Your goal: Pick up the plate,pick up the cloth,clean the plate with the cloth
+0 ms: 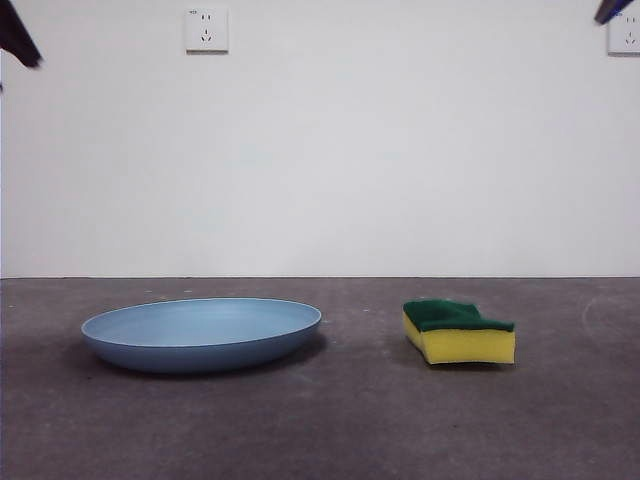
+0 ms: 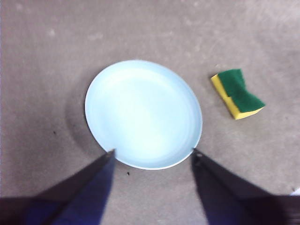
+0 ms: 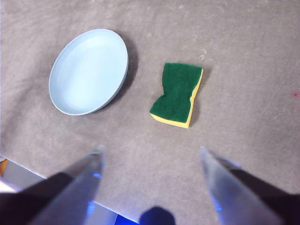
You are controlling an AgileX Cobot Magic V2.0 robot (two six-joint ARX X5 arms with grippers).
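Light-blue plate and sponge lie apart on grey table.
Left gripper and right gripper hover high, both released.

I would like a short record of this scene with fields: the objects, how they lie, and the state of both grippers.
plate: light blue, flat on the table, empty
sponge: yellow, green scouring side up, beside the plate, not touching it
left gripper: open, above the plate, holding nothing
right gripper: open, above the table near the sponge, holding nothing
table: dark grey
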